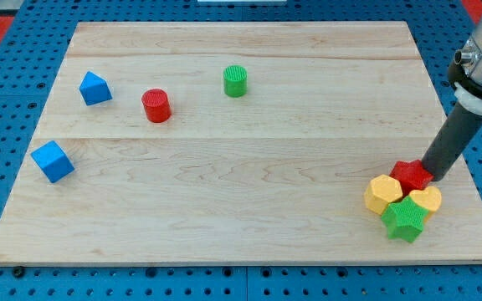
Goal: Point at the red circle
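The red circle (156, 105) is a short red cylinder standing in the upper left part of the wooden board (241, 142). My tip (434, 176) is far from it, at the view's lower right, touching the right side of a red star block (411, 175). The dark rod rises from the tip toward the view's upper right corner.
A cluster lies at the lower right: the red star, a yellow hexagon (383, 194), a yellow heart (428, 199) and a green star (405, 220). A green circle (235, 81) stands at the top middle. Two blue blocks (94, 88) (53, 161) lie at the left.
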You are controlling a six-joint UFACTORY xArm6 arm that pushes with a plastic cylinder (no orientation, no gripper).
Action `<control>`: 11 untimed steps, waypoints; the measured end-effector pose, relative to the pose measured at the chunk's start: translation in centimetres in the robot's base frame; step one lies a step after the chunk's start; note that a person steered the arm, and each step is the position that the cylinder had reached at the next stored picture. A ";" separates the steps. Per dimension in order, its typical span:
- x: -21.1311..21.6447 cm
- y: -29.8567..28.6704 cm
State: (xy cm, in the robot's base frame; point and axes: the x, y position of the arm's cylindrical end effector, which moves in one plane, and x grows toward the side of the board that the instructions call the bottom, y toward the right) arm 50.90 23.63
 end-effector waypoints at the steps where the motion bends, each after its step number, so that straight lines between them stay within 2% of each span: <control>1: -1.4 1.4; 2: -5.7 1.6; 4: -7.3 0.6; 5: -9.9 -1.4; 6: -15.2 -6.7; 7: -17.2 -11.2; 8: -15.8 -15.4; 9: -12.0 -15.9; 10: -10.2 -17.6; 11: -10.7 -21.1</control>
State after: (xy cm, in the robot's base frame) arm 40.21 2.58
